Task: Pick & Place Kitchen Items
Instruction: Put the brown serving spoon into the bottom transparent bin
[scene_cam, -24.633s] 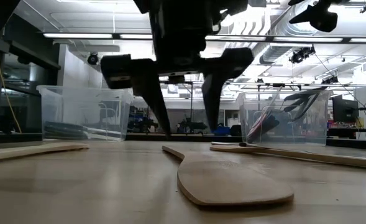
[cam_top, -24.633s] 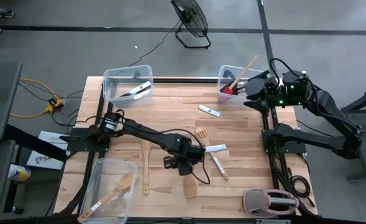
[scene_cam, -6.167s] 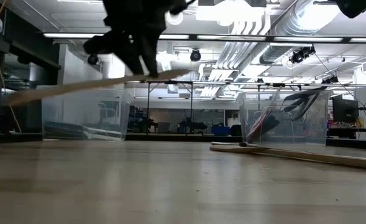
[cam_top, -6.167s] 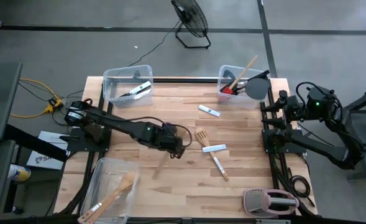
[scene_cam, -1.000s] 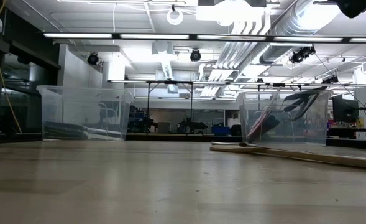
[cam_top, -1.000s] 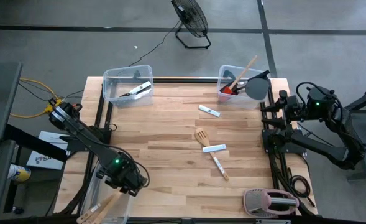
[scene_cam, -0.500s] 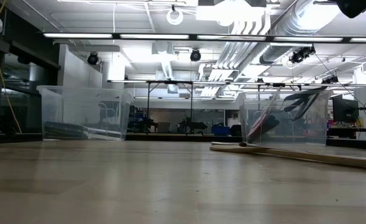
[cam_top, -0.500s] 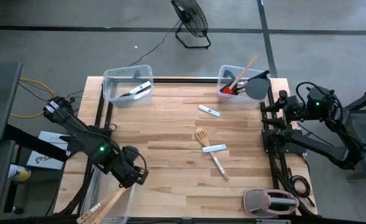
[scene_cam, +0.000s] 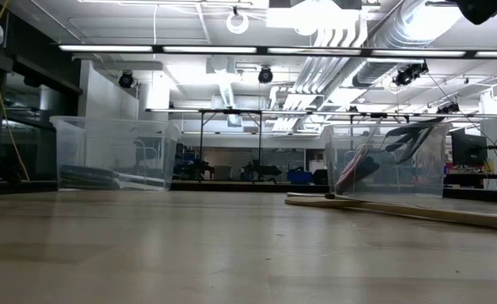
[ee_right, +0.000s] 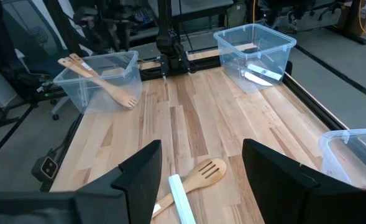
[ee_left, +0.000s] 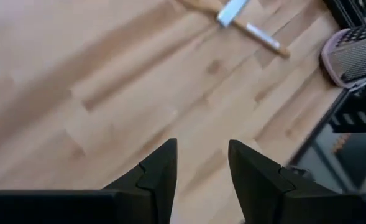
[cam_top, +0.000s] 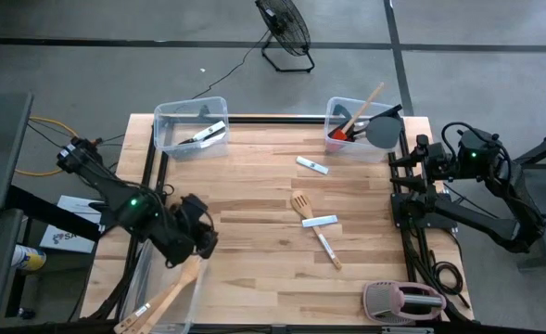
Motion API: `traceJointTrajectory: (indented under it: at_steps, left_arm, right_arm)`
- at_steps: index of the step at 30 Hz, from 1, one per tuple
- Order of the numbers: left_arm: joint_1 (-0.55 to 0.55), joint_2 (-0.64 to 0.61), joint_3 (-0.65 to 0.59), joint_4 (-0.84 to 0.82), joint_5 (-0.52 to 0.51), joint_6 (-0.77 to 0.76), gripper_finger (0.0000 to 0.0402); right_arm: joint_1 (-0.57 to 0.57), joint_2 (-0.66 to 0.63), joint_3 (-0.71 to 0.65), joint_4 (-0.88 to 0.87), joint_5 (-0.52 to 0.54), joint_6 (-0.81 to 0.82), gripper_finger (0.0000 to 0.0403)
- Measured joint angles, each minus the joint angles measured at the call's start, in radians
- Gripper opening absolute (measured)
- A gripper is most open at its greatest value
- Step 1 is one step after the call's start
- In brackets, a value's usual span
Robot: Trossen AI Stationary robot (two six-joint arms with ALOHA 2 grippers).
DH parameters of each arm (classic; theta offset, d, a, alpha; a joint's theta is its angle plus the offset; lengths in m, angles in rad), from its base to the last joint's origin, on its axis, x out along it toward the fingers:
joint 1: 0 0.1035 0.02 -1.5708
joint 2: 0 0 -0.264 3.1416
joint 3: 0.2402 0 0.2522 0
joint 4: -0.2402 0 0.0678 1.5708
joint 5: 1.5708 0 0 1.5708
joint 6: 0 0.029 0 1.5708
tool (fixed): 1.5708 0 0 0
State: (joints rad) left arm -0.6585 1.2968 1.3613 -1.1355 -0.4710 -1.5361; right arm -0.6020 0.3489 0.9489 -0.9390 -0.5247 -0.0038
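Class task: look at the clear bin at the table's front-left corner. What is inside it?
The front-left bin holds light wooden utensils leaning over its rim; the right wrist view shows the same. The left gripper covers the bin's far end, hiding anything there.

mid-table: knives (cam_top: 320,223), forked turner (cam_top: 300,202) in way | left half of table (cam_top: 245,176): open

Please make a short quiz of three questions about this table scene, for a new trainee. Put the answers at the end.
1. True or false: the left gripper holds a wooden spoon.
2. Which lies nearest the forked wooden turner on the table? A) toaster B) loose knife C) floor fan
3. Fill in: the red spatula stands in the bin at the table's far ____ corner.

Key: 1 false, its jaws are open and empty; 2 B; 3 right.
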Motion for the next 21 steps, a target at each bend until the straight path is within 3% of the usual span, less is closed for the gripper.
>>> traceJointTrajectory:
  at_steps: [7, 11, 16, 21]
  left_arm:
    - [0.071, -0.041, 0.0, 0.026, -0.176, 0.343, 0.0141]
    - [0.138, -0.068, 0.0, 0.032, -0.22, 0.51, 0.0141]
    - [0.232, -0.103, -0.02, 0.166, -0.195, 0.785, 0.0141]
    - [0.34, -0.157, -0.159, 0.526, -0.024, 1.149, 0.0141]
  right_arm:
    - [0.0, 0.0, 0.0, 0.0, 0.001, 0.0, 0.0215]
    - [0.0, 0.0, 0.0, 0.0, 0.001, 0.0, 0.0215]
    - [0.0, 0.0, 0.0, 0.0, 0.001, 0.0, 0.0215]
    - [0.0, 0.0, 0.0, 0.0, 0.0, 0.0, 0.0215]
